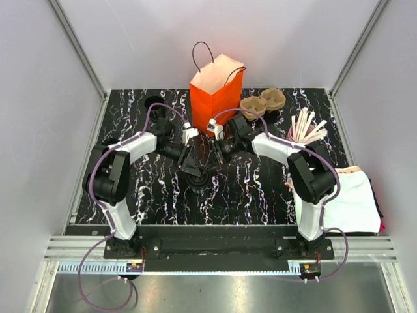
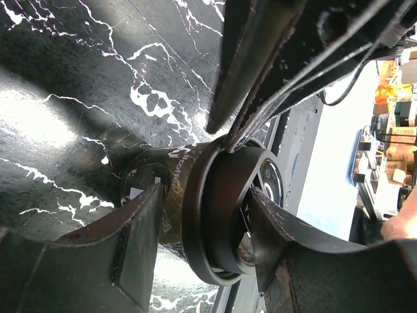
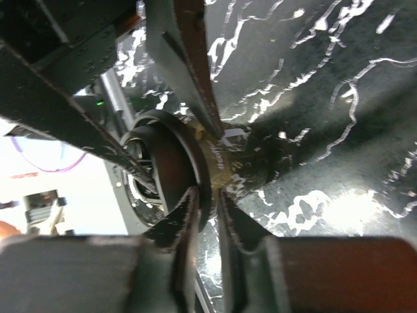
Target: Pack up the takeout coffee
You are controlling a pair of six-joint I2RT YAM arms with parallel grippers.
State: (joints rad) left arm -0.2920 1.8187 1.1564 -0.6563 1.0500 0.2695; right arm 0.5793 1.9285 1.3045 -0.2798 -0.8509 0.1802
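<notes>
The takeout coffee [image 1: 199, 179], a small black cup with a black lid, stands upright at the table's middle, its lid facing up. My left gripper [image 1: 195, 169] straddles only its lid end. One finger [image 2: 140, 241] sits beside the cup's wall, just below the lid's rim, and the other [image 2: 287, 241] lies against the lid top [image 2: 228, 195]. Whether the finger by the wall presses on the cup does not show. My right gripper [image 3: 208, 193] is shut on the lid's rim [image 3: 203, 176], reaching in from the opposite side [image 2: 229, 138]. The orange paper bag [image 1: 215, 91] stands open behind both grippers.
A brown pulp two-cup tray [image 1: 262, 101] sits to the right of the bag. A pink cup with white sticks [image 1: 303, 129] stands by the right arm. A white cloth [image 1: 355, 199] lies on the table at the front right. A dark round open container is at the back left.
</notes>
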